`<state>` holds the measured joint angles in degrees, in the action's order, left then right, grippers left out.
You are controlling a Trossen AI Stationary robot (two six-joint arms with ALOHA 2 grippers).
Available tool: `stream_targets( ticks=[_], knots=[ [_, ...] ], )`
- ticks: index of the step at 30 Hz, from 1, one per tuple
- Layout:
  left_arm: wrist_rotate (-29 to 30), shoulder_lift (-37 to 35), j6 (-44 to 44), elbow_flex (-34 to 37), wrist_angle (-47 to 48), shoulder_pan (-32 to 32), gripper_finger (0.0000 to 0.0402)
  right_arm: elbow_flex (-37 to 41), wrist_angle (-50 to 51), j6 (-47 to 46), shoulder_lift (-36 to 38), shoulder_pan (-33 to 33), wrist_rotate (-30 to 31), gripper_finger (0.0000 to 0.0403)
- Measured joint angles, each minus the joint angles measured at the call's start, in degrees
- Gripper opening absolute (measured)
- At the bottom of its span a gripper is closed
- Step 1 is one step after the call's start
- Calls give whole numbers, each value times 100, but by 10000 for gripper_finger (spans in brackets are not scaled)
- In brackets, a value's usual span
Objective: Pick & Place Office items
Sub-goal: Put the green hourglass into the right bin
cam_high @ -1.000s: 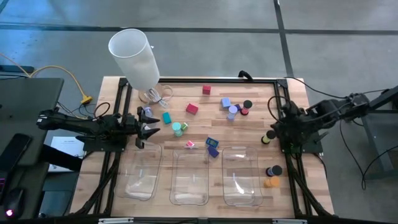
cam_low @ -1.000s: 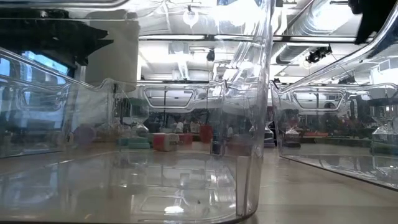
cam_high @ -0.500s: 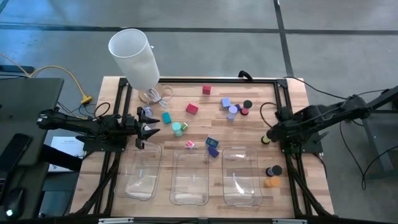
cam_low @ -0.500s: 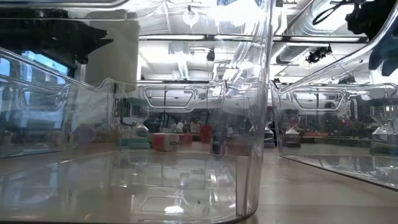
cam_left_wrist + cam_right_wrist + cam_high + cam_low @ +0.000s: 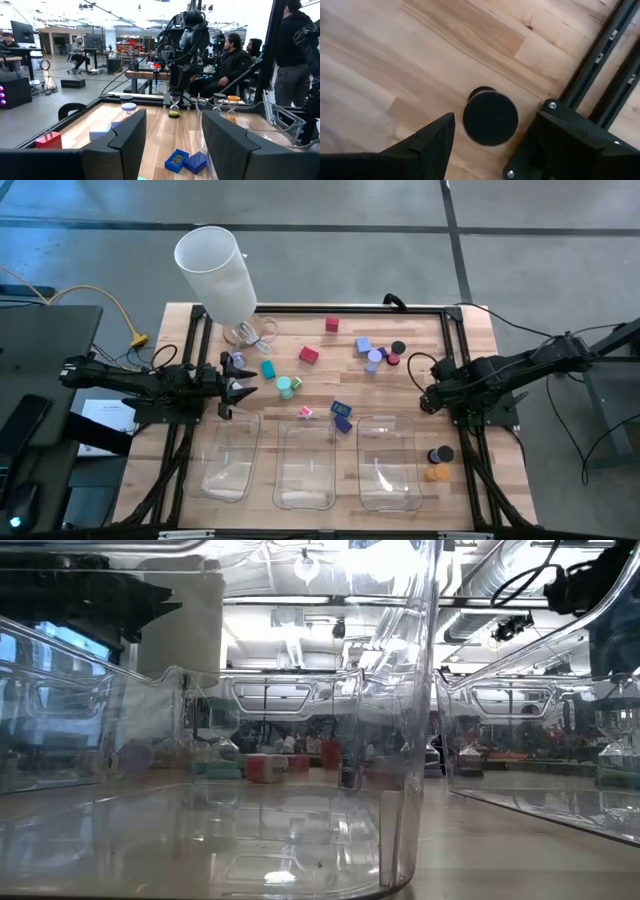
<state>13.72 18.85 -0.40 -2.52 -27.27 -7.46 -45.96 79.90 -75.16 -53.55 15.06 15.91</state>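
Hovering over the round black cap (image 5: 490,116), the right claw (image 5: 430,399) stands open with nothing in it, fingers either side of the cap on the table (image 5: 330,370). Left claw (image 5: 243,390) waits half open, empty, near the teal block (image 5: 268,368). All three clear trays (image 5: 302,470) look empty, so by my read nothing is placed yet; every item is left to go

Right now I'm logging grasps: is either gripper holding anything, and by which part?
Nothing is held. The right gripper hangs open over a black cap; the left gripper waits open at the table's left side.
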Motion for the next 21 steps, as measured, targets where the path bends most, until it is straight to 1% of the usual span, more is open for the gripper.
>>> stream_targets(
  ticks=[3,8,14,21],
  knots=[
    [0,0,0,0,0,0,187,46,-190,152,-143,-151,-4,267],
    [0,0,0,-1,2,0,187,141,-465,319,-298,-434,-175,267],
    [0,0,-45,0,27,0,187,139,-481,381,-523,-716,-282,267],
    [2,2,-76,-2,31,0,187,139,-500,492,-591,-920,-469,267]
  ],
)
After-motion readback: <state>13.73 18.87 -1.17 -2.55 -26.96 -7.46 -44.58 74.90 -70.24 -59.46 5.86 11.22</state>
